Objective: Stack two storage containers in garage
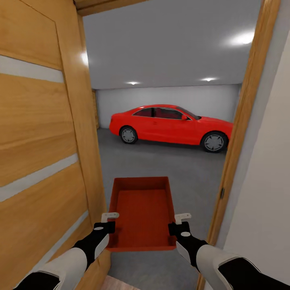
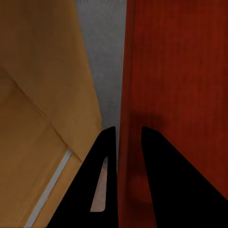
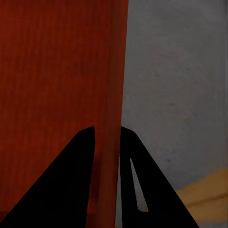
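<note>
Closest to us, between our two arms, we carry one storage container (image 1: 143, 211) level and open side up, its short near wall toward our trunk. Our left claw (image 1: 108, 225) is clamped on the left long wall near the near corner, and the left wrist view shows why the hold works: one finger (image 2: 102, 185) lies outside the thin wall and the other inside, the wall pinched between them. Our right claw (image 1: 181, 226) is clamped the same way on the right long wall, an inner finger (image 3: 71, 185) and an outer one straddling it. Gripping both sides keeps the bin from tipping, we judge, and keeps it narrow enough for the doorway. Just beside our left arm stands the open wooden door (image 1: 40, 141); on the right, the door frame (image 1: 241, 133) and a pale wall. Beyond the threshold lies the garage floor (image 1: 169, 165), dark grey, where the container must go. Farther in, a red car (image 1: 171, 127) is parked before the back wall.
</note>
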{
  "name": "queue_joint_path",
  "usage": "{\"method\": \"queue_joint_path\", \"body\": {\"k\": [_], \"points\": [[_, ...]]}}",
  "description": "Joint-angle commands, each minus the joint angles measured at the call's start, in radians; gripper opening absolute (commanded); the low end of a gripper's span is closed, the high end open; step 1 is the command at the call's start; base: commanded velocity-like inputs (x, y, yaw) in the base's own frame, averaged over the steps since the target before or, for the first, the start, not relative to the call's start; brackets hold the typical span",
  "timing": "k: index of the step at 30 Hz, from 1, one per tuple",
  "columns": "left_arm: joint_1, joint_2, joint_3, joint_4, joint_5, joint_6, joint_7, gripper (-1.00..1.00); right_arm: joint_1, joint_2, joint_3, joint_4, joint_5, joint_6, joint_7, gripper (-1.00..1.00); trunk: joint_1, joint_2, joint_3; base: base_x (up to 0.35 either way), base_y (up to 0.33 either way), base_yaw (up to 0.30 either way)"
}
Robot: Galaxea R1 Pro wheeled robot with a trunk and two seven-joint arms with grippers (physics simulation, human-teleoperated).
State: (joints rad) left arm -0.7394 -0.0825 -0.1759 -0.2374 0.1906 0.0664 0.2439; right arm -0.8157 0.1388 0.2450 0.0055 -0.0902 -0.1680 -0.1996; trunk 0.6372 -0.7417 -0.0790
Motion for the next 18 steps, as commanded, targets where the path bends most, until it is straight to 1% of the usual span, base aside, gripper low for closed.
{"method": "queue_joint_path", "body": {"k": [1, 18], "points": [[0.000, 0.049, 0.012, 0.001, 0.012, 0.007, 0.028, -1.00, -0.002, -0.001, -0.029, -0.002, -0.006, -0.010, -0.024, -1.00, 0.001, -0.001, -0.002, 0.249, 0.222, -0.224], [0.000, 0.049, 0.012, 0.003, 0.012, 0.007, 0.028, -1.00, -0.002, 0.000, -0.029, -0.002, -0.007, -0.010, -0.024, -1.00, 0.001, -0.001, -0.002, 0.249, 0.222, -0.280]]}}
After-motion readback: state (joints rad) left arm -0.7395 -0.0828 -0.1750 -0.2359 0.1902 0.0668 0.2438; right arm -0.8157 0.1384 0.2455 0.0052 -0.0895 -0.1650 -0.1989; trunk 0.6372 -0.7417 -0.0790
